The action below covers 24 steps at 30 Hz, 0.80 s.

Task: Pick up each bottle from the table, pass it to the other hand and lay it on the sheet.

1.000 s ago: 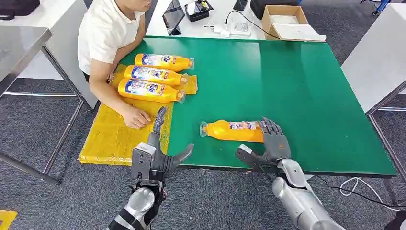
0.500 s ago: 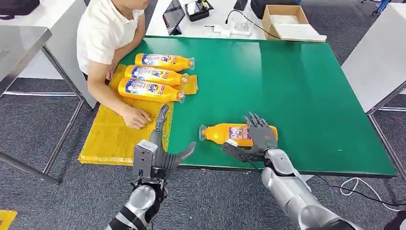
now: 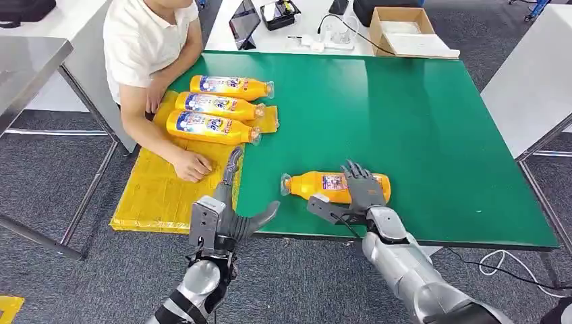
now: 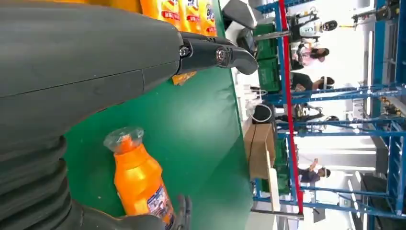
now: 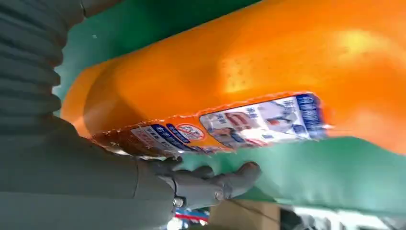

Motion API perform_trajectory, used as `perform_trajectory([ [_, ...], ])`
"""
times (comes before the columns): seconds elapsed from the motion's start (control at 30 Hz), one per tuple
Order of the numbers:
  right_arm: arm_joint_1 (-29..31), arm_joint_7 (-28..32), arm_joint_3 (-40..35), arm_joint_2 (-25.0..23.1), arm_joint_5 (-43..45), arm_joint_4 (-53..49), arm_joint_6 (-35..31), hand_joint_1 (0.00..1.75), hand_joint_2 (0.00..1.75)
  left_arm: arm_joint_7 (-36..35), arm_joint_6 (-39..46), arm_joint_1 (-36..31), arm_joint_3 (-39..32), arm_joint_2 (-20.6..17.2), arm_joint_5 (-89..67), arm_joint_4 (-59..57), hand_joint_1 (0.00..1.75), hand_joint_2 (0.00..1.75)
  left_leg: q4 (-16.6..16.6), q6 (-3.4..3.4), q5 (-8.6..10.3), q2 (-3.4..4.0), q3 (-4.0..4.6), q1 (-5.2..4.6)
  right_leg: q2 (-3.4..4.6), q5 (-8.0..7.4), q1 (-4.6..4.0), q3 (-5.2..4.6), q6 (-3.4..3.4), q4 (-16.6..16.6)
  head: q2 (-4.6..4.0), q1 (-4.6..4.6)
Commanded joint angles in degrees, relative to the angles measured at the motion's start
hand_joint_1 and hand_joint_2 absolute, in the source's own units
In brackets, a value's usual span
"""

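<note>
The green table (image 3: 418, 121) filled my view, a yellow sheet (image 3: 158, 192) at its left edge carrying three bottles beside a seated person (image 3: 152, 61). One orange bottle (image 3: 324, 186) lay near the front edge. My right hand (image 3: 357, 192) draped over its labelled middle, not yet clamped; my left hand (image 3: 226, 212) waited open. It looked full, stiff and slick; I'd grip mid-body.

Printed blue-and-white labels are seen on the three orange plastic bottles (image 3: 216, 106) lying on the yellow sheet and on the orange plastic bottle (image 3: 334, 186) on the green desk; no wording can be read.
</note>
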<state>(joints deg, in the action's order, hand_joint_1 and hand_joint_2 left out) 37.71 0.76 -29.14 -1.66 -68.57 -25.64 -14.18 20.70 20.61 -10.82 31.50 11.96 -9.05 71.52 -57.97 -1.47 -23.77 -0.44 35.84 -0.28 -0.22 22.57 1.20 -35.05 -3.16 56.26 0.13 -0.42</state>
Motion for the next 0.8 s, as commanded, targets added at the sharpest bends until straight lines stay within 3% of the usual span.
perform_trajectory([
  [0.03, 3.6, -4.7, -2.0, -0.1, -0.3, 5.7, 5.9, 0.00, 1.75, -1.0, -0.7, -1.3, 0.4, -1.7, 0.1, -2.2, 0.00, 1.75, 0.0, 0.12, -0.10, 0.02, -0.33, 0.07, -0.01, 0.10, -0.08, 0.33, 0.17, 0.0, 0.00, -0.02],
  [0.5, 2.5, -6.0, -2.5, 1.1, -1.1, 3.9, 4.8, 0.00, 1.75, -1.4, -0.5, -0.2, -1.0, -1.7, -0.5, -1.3, 0.00, 1.75, 0.0, 0.05, -0.03, -0.03, -0.24, 0.03, -0.04, 0.04, -0.04, 0.24, 0.09, 0.0, 0.00, -0.02],
  [0.7, 1.0, -5.3, 0.8, 2.3, 1.7, 5.8, 5.7, 0.00, 1.75, -1.3, -1.1, -0.4, -0.9, -1.6, -0.4, -1.9, 0.00, 1.75, 0.1, 0.07, -0.06, -0.14, -0.40, 0.07, -0.16, 0.09, -0.08, 0.45, 0.13, -0.1, 0.00, 0.00],
  [0.73, 0.7, -4.5, 1.5, 2.4, 2.5, 6.0, 5.3, 1.54, 1.75, -1.2, -1.1, -0.6, -0.8, -1.5, -0.4, -2.1, 0.00, 1.75, 0.1, 0.06, -0.03, -0.12, -0.33, 0.05, -0.13, 0.07, -0.05, 0.36, 0.10, -0.1, 0.00, -0.02],
  [0.77, 0.4, -4.4, 1.7, 2.5, 2.7, 6.3, 5.3, 1.75, 1.75, -1.2, -1.1, -0.7, -0.8, -1.5, -0.3, -2.1, 0.00, 1.75, 0.1, 0.08, -0.06, -0.13, -0.40, 0.07, -0.14, 0.10, -0.08, 0.44, 0.13, -0.1, 0.00, -0.02],
  [0.8, 0.4, -4.3, 2.0, 2.5, 2.9, 6.5, 5.5, 1.75, 1.75, -1.2, -1.1, -0.7, -0.7, -1.5, -0.3, -2.2, 0.00, 1.75, 0.1, 0.11, -0.10, -0.17, -0.51, 0.10, -0.18, 0.14, -0.11, 0.57, 0.18, -0.1, 0.00, 0.00],
])
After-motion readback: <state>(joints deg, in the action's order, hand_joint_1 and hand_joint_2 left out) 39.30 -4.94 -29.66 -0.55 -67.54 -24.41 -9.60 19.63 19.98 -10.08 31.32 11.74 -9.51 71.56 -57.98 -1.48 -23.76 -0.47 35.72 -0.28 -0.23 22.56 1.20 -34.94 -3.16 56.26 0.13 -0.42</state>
